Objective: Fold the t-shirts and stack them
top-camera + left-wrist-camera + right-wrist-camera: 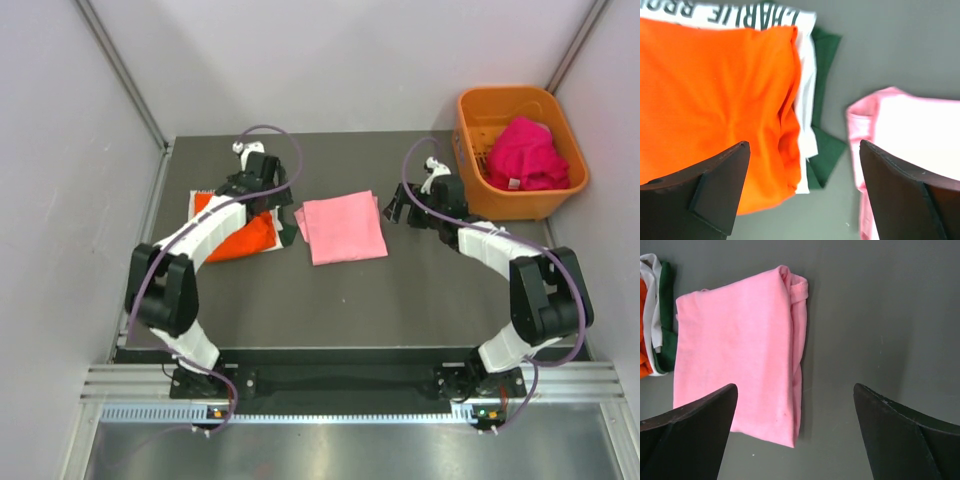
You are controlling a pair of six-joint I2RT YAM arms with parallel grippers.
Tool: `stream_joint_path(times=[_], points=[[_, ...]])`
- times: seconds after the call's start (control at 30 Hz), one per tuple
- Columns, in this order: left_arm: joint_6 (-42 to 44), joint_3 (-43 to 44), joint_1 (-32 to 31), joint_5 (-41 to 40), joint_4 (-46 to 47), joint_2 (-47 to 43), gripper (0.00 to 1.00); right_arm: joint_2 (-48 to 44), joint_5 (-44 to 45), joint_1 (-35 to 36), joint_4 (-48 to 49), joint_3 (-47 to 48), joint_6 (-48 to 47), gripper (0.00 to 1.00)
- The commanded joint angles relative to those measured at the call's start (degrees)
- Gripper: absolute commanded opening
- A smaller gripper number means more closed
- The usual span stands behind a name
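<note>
While the basket holds magenta t-shirts, the pink t-shirt lies apart.

Right pincer spread wide, holding nothing, dark fingers low at either side. Ahead, toward the left finger: folded pink t-shirt, flat on grey table, its doubled right edge about midway between the fingers. Bare table ahead of the right finger. Far out past the left finger, at the frame's edge: slivers of orange t-shirt, white t-shirt and dark green t-shirt, layered, just beside the pink one.
</note>
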Motion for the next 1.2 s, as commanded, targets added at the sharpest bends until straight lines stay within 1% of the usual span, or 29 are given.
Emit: stream_joint_path(times=[0.0,0.03,0.07,0.1,0.13,0.17,0.2,0.27,0.33,0.4,0.43,0.47,0.5,0.57,0.7,0.8,0.97,1.17], points=[[-0.9,-4.5,1.1,2.2,8.5,-6.4,0.95,-3.3,2.3,-0.6,2.4,-1.3,2.1,1.00],[-1.3,-6.4,1.7,2.6,8.7,-8.2,0.95,-2.9,0.6,-2.8,4.1,-1.5,4.0,1.00],[-1.5,-7.5,3.1,5.3,9.2,-9.0,0.95,-2.0,-5.4,-3.9,5.2,-1.6,4.8,1.00],[-1.4,-10.0,3.7,7.3,11.2,-9.7,0.94,0.4,-8.6,-5.6,5.9,-0.5,5.5,0.99],[-1.9,-11.0,4.5,9.6,12.3,-10.8,0.92,1.9,-11.0,-5.8,5.9,0.4,6.2,0.95],[-2.3,-11.8,4.5,12.1,13.0,-11.2,0.91,3.1,-13.4,-5.8,5.0,1.7,6.2,0.88],[-2.7,-12.7,4.6,13.6,14.2,-11.2,0.91,5.5,-14.3,-5.4,4.3,3.8,6.3,0.86],[-3.4,-13.3,4.5,16.7,15.3,-10.3,0.89,7.2,-16.7,-5.3,3.8,5.5,6.6,0.82],[-4.2,-14.1,4.5,22.3,17.5,-9.0,0.89,9.9,-17.4,-4.8,2.3,8.8,6.2,0.82],[-6.1,-15.4,4.5,25.2,19.6,-8.0,0.94,13.1,-17.3,-4.5,-2.2,13.3,5.2,0.80],[-6.6,-16.1,4.5,28.7,23.1,-7.5,0.95,14.2,-17.3,-4.5,-4.0,14.7,4.5,0.80],[-7.5,-16.9,4.3,30.1,25.2,-7.3,0.98,15.4,-17.4,-4.5,-5.5,16.2,4.1,0.80],[-7.9,-17.6,4.3,30.5,26.2,-7.0,0.98,17.8,-17.7,-4.4,-7.6,18.3,3.9,0.80],[-8.5,-17.0,3.7,30.1,25.8,-5.6,0.98,20.2,-19.0,-4.3,-8.5,20.1,4.0,0.80],[-8.6,-14.2,3.1,30.3,24.2,-2.0,0.94,26.2,-19.9,-4.0,-10.3,24.7,4.5,0.79],[-9.0,-13.0,3.0,30.7,23.9,0.8,0.92,29.1,-20.2,-3.3,-11.0,27.1,4.6,0.78],[-10.7,-13.1,2.9,30.7,25.1,3.2,0.91,31.4,-19.2,-2.3,-12.0,29.3,4.8,0.77],[-11.4,-11.8,2.9,32.6,26.2,6.0,0.84,33.0,-18.9,-1.5,-12.3,30.9,5.3,0.69]])
